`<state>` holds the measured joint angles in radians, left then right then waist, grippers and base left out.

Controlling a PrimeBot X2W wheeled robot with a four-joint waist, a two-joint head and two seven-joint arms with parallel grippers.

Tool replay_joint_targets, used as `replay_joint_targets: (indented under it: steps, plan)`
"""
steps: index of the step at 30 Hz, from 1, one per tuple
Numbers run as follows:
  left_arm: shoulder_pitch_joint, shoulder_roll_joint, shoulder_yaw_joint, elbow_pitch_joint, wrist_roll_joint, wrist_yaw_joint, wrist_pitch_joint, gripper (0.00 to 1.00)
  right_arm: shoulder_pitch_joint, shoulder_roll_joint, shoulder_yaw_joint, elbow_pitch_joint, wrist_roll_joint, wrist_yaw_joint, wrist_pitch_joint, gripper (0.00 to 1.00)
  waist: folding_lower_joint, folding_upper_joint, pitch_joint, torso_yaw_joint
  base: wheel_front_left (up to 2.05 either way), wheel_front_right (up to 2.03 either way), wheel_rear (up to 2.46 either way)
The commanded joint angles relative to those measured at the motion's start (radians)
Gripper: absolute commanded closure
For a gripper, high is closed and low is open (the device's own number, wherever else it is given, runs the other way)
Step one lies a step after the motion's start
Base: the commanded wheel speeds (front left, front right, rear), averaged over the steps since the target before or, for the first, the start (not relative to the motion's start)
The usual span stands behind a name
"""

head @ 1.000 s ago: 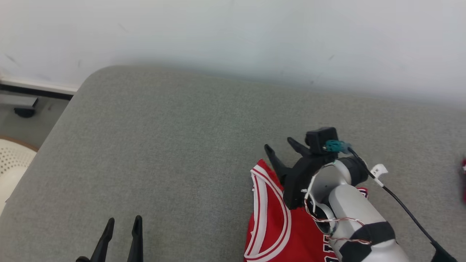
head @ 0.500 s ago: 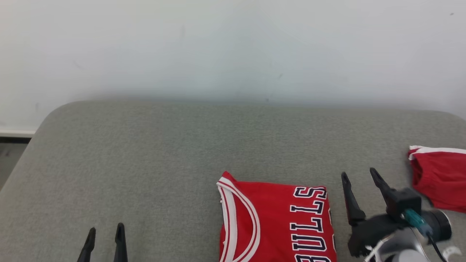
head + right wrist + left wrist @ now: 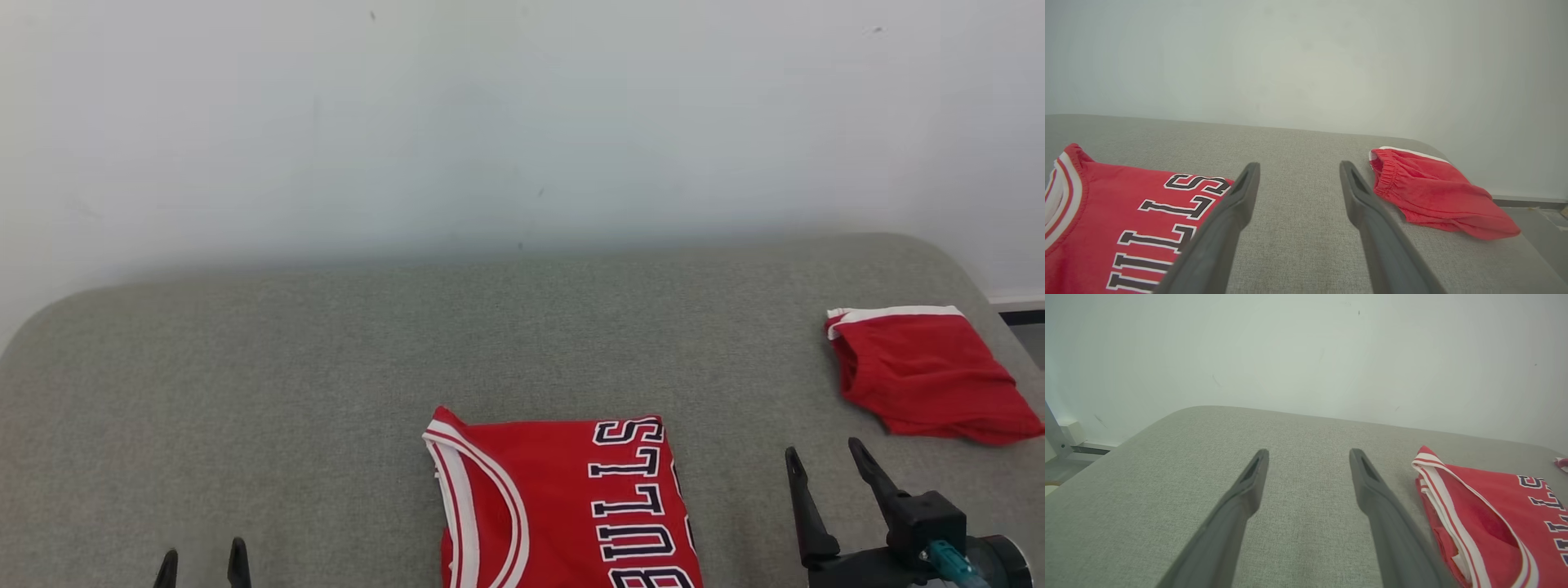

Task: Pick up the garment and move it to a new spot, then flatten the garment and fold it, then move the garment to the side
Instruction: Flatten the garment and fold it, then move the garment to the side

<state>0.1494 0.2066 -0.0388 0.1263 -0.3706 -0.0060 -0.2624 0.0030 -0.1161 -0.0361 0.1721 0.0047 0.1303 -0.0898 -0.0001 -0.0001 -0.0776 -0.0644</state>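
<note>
head view: a red jersey [image 3: 555,506] lay folded flat on the grey fabric-covered counter [image 3: 326,392] at about 6 o'clock, its white-striped neckline toward 9 o'clock and the dark lettering "bulls" running along its 3 o'clock side; its lower part was cut off by the frame edge. a pair of red shorts [image 3: 922,376] with a white trim stripe lay crumpled near the counter's 3 o'clock edge, well apart from the jersey. a pale wall [image 3: 490,122] stood behind the counter at 12 o'clock. the left claw [image 3: 202,563] appeared at 7 o'clock and the right claw [image 3: 823,451] at 5 o'clock, between jersey and shorts. left wrist view: the left claw [image 3: 1308,455] was spread wide and empty over bare fabric, the jersey [image 3: 1494,506] at its 3 o'clock. right wrist view: the right claw [image 3: 1299,166] was likewise spread wide, gripping nothing, with the jersey [image 3: 1118,212] at 8 o'clock and the shorts [image 3: 1433,196] at 2 o'clock.
</note>
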Motion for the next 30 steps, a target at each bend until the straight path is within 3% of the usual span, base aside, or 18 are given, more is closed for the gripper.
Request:
replay_joint_targets:
  steps: [1,18,21,28,30]
  plan:
    - [0.024,-0.008,0.010,-0.004,0.006,-0.003,-0.002,0.00,0.014,-0.002,0.006,0.003,0.010,0.000,-0.008,0.00,0.0001,0.0001,-0.008,-0.017,0.00,0.00,0.00]
    - [0.036,-0.056,0.059,-0.005,0.053,-0.056,-0.002,0.00,-0.006,-0.022,0.087,0.011,0.043,0.000,0.071,0.00,0.0001,0.0001,-0.002,-0.001,0.00,0.00,0.00]
    - [0.031,-0.061,0.058,-0.006,0.055,-0.057,-0.002,0.00,-0.034,-0.028,0.107,0.014,0.066,0.000,0.173,0.00,0.0001,0.0001,0.003,0.002,0.00,0.00,0.00]
    - [0.011,-0.074,0.049,-0.019,0.064,-0.065,-0.002,0.00,-0.118,-0.010,0.092,0.005,0.115,0.000,0.601,0.00,0.0001,0.0001,0.030,0.032,0.00,0.00,0.00]
    - [0.007,-0.075,0.044,-0.022,0.069,-0.067,-0.002,0.00,-0.129,-0.006,0.082,0.004,0.108,0.000,0.642,0.00,0.0001,0.0001,0.038,0.040,0.00,0.00,0.00]
